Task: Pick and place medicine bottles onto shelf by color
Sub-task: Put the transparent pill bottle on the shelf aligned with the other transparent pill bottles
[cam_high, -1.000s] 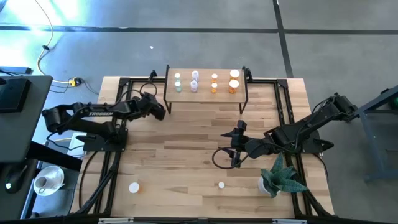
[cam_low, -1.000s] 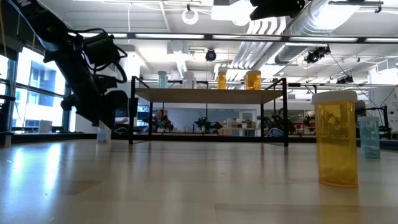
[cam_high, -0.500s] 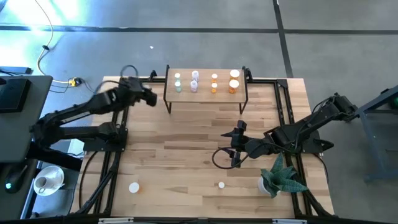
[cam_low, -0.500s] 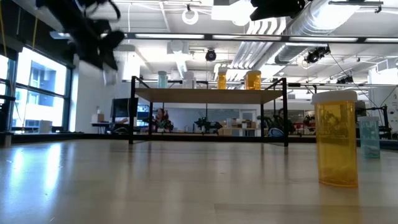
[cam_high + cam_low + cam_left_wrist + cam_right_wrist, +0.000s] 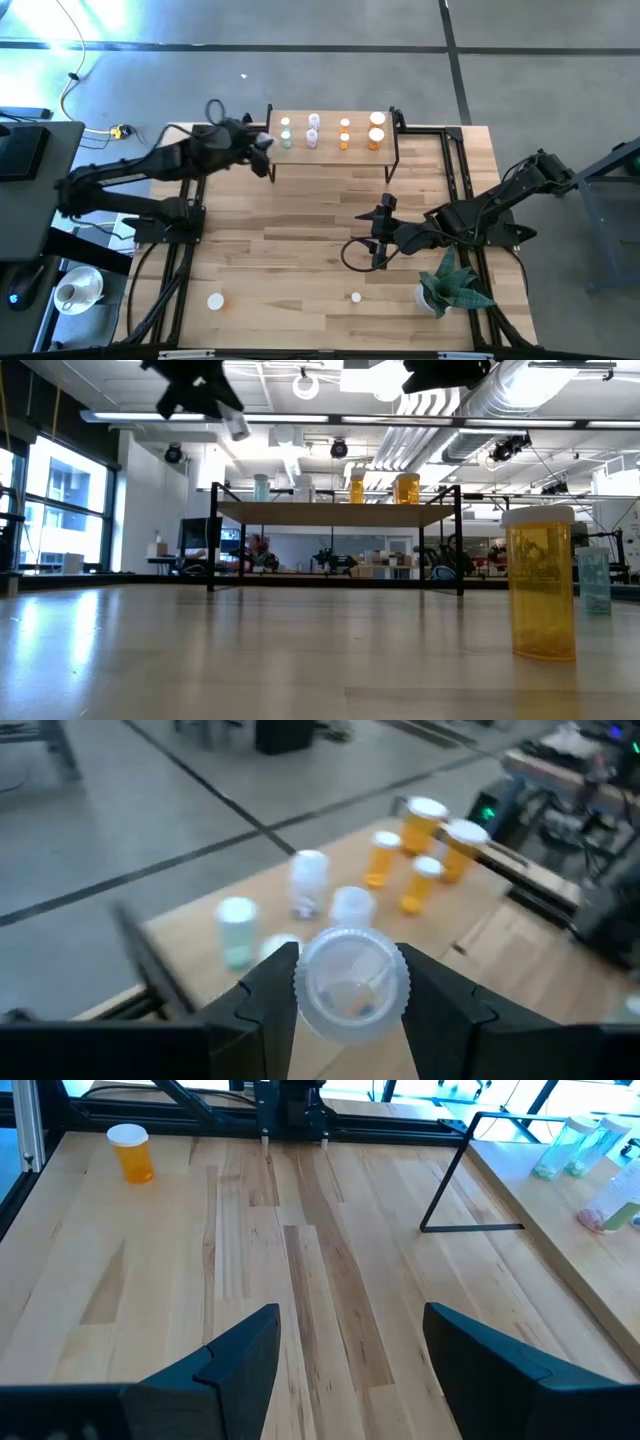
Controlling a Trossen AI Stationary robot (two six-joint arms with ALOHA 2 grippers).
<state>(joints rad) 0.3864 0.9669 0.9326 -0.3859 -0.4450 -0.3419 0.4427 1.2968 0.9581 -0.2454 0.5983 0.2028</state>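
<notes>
left gripper (image 5: 350,982) holding a whitish bottle (image 5: 350,988) by its sides, shelf (image 5: 356,150) at 3 o'clock.
likely light, rigid, slick plastic: grip mid-body; right gripper (image 5: 350,1342) waits, jaws wide, empty.

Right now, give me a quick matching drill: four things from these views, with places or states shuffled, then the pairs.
Things:
1. left gripper
2. right gripper
3. shelf
4. plant

Places or states:
A. carries green, whitish and orange bottles
B. open, empty, over the middle of the table
C. stands at the table's near right corner
D. shut on a whitish bottle, by the shelf's left end

Pairs: 1-D, 2-B, 3-A, 4-C
</notes>
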